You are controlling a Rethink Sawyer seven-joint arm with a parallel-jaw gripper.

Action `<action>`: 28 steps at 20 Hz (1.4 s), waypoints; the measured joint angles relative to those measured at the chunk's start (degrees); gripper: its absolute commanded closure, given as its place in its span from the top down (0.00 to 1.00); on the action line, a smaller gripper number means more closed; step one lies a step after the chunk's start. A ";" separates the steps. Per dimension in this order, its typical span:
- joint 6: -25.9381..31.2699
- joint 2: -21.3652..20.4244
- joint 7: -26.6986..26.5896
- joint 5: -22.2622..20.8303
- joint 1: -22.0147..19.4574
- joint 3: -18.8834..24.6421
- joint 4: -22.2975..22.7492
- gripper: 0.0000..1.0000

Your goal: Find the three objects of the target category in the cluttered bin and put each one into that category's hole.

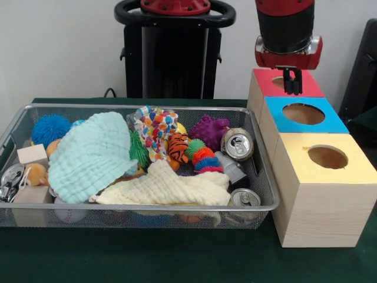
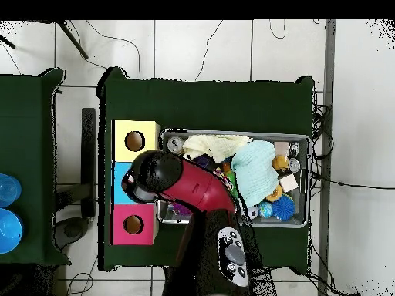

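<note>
The silver wire-mesh bin (image 1: pixel 266 177) lies left of three wooden boxes and is full of clutter. A clear greyish bottle-like thing (image 1: pixel 231 168) lies between two silver cans (image 1: pixel 237 143) (image 1: pixel 244 198); no blue-and-white label shows. The blue-top box with its round hole (image 1: pixel 303 113) stands between the red-top box (image 1: pixel 309 85) and the yellow-top box (image 1: pixel 327 157). My gripper (image 1: pixel 291 88) hangs over the blue-top box, fingers close together and empty. In the overhead view the arm (image 2: pixel 154 177) covers most of the blue box (image 2: pixel 119 183).
A pale blue cloth (image 1: pixel 91 156), a cream cloth (image 1: pixel 168 188) and a patterned cloth (image 1: pixel 156 127) cover much of the bin. Spiky balls (image 1: pixel 50 128) (image 1: pixel 209 131), wooden blocks (image 1: pixel 32 154) and soft toys lie around them. Green cloth (image 1: pixel 177 253) covers the table.
</note>
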 measured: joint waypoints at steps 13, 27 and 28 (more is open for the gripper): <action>2.53 3.60 0.00 -8.37 -8.48 -0.01 -2.50 0.00; 2.55 9.59 0.00 -22.37 -12.38 -0.41 -13.21 0.00; 2.55 9.82 0.00 -23.11 -12.37 -0.42 -13.91 0.00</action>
